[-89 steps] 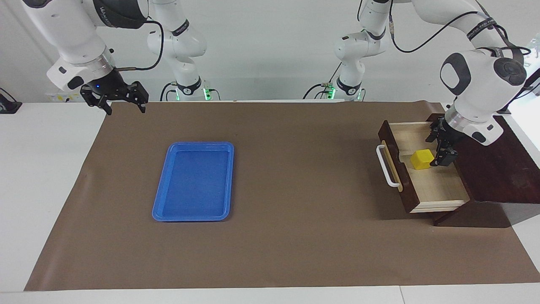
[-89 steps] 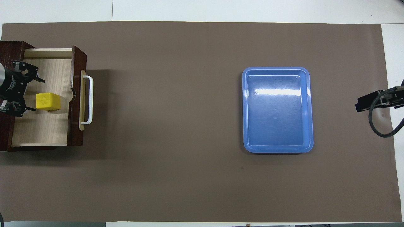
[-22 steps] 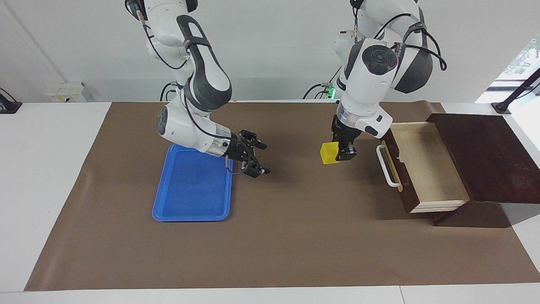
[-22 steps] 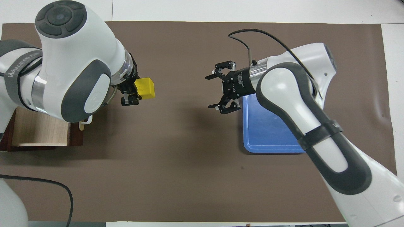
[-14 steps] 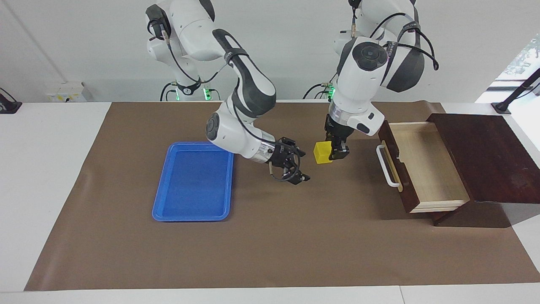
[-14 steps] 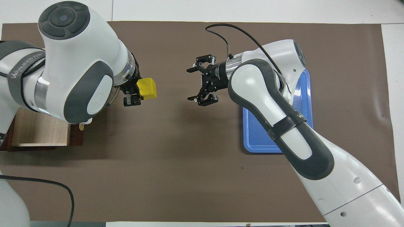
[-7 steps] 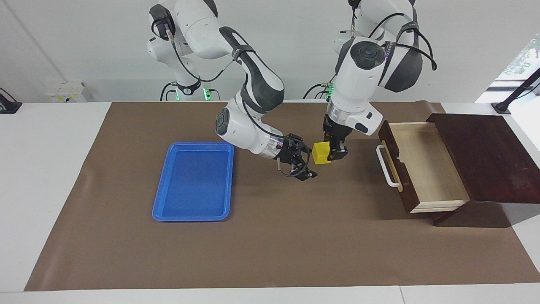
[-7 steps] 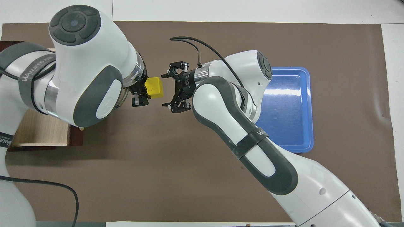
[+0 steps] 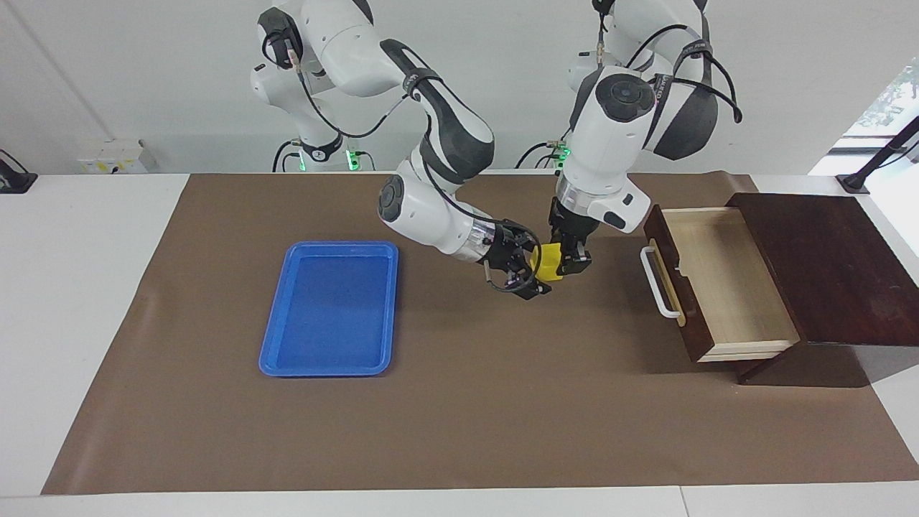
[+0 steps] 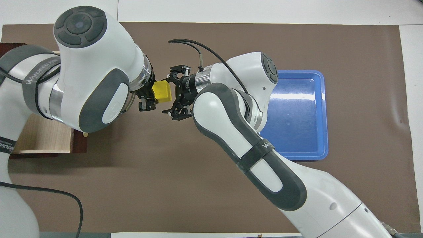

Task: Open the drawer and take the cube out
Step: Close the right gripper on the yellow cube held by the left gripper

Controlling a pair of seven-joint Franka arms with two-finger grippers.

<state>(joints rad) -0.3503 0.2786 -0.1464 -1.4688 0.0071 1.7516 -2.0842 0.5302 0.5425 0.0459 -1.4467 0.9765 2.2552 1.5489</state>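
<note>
Landmark: drawer (image 9: 725, 280), pulled open, interior bare, reachable from above. Beside its handle, over the brown mat (image 9: 459, 416), the left gripper (image 9: 567, 260) clamps the cube (image 9: 548, 262); the right gripper (image 9: 530, 269), jaws spread, flanks the cube and blocks that airspace. Blue tray (image 9: 273, 345) lies well apart from the drawer, toward the right arm's end; mat between is bare.
</note>
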